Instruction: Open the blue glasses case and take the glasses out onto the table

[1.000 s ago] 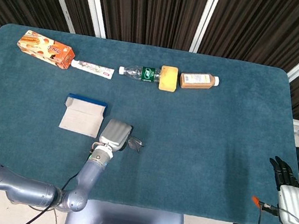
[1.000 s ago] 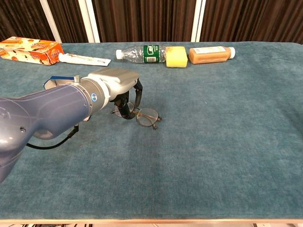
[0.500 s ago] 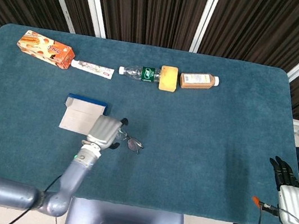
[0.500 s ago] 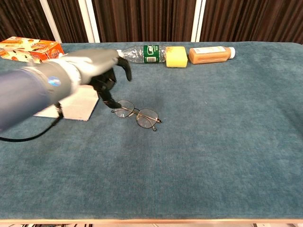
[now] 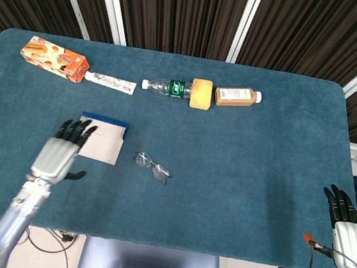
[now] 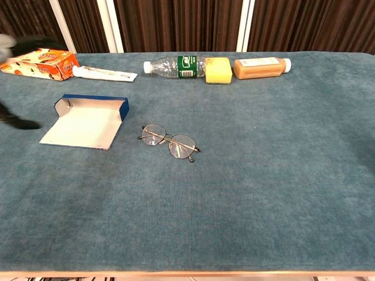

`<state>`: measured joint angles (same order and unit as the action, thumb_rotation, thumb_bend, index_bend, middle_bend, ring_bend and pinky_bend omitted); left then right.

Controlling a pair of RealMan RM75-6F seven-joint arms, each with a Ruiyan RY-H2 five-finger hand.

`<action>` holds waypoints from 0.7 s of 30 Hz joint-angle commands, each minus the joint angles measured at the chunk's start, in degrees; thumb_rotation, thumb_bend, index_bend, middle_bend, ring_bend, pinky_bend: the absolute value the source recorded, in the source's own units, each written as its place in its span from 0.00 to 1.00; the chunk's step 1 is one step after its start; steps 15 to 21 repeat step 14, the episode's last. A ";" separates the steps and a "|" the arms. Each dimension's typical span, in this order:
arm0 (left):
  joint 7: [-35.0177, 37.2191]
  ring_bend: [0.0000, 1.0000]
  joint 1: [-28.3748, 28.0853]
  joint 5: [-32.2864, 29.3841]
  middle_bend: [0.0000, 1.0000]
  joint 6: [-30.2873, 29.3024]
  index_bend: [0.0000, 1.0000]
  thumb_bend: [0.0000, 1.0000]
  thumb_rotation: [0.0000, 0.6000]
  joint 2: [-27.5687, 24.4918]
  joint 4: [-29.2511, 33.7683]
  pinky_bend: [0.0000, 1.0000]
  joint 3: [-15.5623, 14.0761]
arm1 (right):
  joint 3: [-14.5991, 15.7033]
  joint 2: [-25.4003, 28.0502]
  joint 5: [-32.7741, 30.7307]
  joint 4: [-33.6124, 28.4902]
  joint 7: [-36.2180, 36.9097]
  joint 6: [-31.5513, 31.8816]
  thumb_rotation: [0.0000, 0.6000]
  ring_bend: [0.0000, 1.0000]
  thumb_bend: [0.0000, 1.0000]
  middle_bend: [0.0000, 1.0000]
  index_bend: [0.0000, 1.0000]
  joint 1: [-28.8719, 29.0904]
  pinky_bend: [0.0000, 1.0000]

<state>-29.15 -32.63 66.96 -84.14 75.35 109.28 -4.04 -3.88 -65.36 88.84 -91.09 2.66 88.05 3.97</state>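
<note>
The blue glasses case (image 5: 101, 139) (image 6: 88, 120) lies open on the teal table, its pale inside facing up. The thin-framed glasses (image 5: 152, 166) (image 6: 169, 141) rest on the cloth just right of the case, free of any hand. My left hand (image 5: 60, 153) hovers at the case's left end with fingers spread and nothing in it; the chest view catches only a dark blur of it at the left edge. My right hand (image 5: 348, 229) stays at the table's front right corner, fingers apart and empty.
Along the back stand an orange snack box (image 5: 54, 58), a toothpaste tube (image 5: 110, 82), a lying water bottle (image 5: 169, 87), a yellow sponge (image 5: 201, 93) and a brown bottle (image 5: 237, 96). The table edge (image 5: 214, 254) runs close in front.
My left hand let go of the glasses and drew back to the left, past the case. The glasses stay where they were set down. The right hand has hardly moved.
</note>
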 commanded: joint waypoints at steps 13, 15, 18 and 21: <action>12.71 0.00 16.98 9.93 0.00 -12.92 0.00 0.04 1.00 -5.08 -13.54 0.00 -5.70 | 0.49 -1.44 1.28 1.28 -3.85 0.42 1.00 0.00 0.14 0.00 0.00 -0.06 0.21; 12.80 0.00 17.04 10.08 0.00 -12.62 0.00 0.04 1.00 -5.09 -13.76 0.00 -5.51 | 0.56 -1.41 1.30 1.25 -3.94 0.33 1.00 0.00 0.14 0.00 0.00 -0.06 0.21; 12.80 0.00 17.04 10.08 0.00 -12.62 0.00 0.04 1.00 -5.09 -13.76 0.00 -5.51 | 0.56 -1.41 1.30 1.25 -3.94 0.33 1.00 0.00 0.14 0.00 0.00 -0.06 0.21; 12.80 0.00 17.04 10.08 0.00 -12.62 0.00 0.04 1.00 -5.09 -13.76 0.00 -5.51 | 0.56 -1.41 1.30 1.25 -3.94 0.33 1.00 0.00 0.14 0.00 0.00 -0.06 0.21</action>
